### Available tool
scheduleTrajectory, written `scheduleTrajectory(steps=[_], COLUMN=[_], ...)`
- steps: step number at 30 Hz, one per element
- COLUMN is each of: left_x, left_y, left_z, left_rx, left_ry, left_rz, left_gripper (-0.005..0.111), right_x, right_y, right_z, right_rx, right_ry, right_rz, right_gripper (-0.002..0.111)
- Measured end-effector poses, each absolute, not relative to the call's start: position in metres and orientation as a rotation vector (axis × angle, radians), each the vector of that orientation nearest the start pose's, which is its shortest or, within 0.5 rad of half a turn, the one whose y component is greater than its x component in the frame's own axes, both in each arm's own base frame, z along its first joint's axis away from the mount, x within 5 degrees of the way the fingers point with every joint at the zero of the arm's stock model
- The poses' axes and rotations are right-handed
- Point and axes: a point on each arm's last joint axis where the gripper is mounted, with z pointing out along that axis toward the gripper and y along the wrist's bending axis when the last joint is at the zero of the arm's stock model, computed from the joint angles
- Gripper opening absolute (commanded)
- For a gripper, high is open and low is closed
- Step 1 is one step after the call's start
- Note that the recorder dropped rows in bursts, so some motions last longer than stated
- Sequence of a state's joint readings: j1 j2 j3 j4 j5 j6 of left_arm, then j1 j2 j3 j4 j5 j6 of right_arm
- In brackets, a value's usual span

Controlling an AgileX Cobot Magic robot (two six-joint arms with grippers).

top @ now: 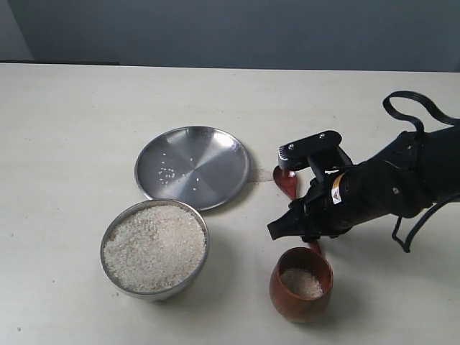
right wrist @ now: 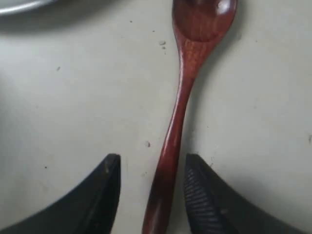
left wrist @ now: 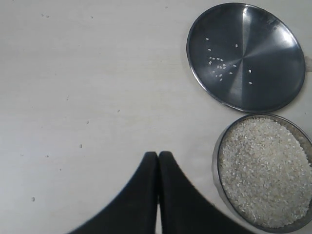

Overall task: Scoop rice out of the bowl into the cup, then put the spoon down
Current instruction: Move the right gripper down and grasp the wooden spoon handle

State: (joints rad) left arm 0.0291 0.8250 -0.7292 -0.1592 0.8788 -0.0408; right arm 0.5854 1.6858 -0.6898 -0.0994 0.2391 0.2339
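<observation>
Your right gripper [top: 280, 192] stands wide, with the spoon [top: 286, 180] lying on the table [top: 72, 144] between its fingers. In the right wrist view there is bare table on both sides of the slim handle, so neither finger [right wrist: 105, 195] touches it. The spoon's oval end is empty and points away from the gripper.

In the exterior view, take the plate [top: 192, 167] as your clock centre. The spoon's oval end lies at 3 o'clock, just beside the plate's rim. The bowl [top: 108, 244] sits at 7 o'clock, nearly touching the plate, and it is heaped close to its rim with rice [top: 154, 248]. The cup [top: 301, 298] stands upright at about 4 o'clock, well apart from the plate. It is just past the handle end of the spoon and holds a shallow layer of rice at the bottom. A few loose grains [top: 167, 172] lie scattered on the plate.

Your left gripper [left wrist: 158, 158] has its fingers pressed together on nothing. It hangs over bare table beside the bowl and plate, and it does not appear in the exterior view.
</observation>
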Motion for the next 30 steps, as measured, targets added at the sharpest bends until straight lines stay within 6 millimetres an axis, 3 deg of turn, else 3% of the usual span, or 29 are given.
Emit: scheduleTrajectory(steps=[14,17,23,30], left_x=[0.145,0.145,0.145,0.145], left_y=[-0.007,-0.007,-0.007,-0.007], left_z=[0.307,0.307,0.307,0.307], left_rx=[-0.157,-0.157,-0.157,-0.157], left_ry=[2.448,2.448,2.448,2.448], left_rz=[-0.2,-0.2,-0.2,-0.2], left_gripper=[0.0,0.0,0.0,0.0], right_x=[0.233,0.233,0.234,0.234], right_y=[0.152,0.152,0.152,0.152], right_z=[0.111,0.11,0.11,0.111], right_rx=[-0.617,-0.619,-0.62,-0.65], right_ry=[2.749,2.749,2.747,2.741], right_rz=[0.136,0.135,0.136,0.12], right_gripper=[0.04,0.031,-0.001,-0.001])
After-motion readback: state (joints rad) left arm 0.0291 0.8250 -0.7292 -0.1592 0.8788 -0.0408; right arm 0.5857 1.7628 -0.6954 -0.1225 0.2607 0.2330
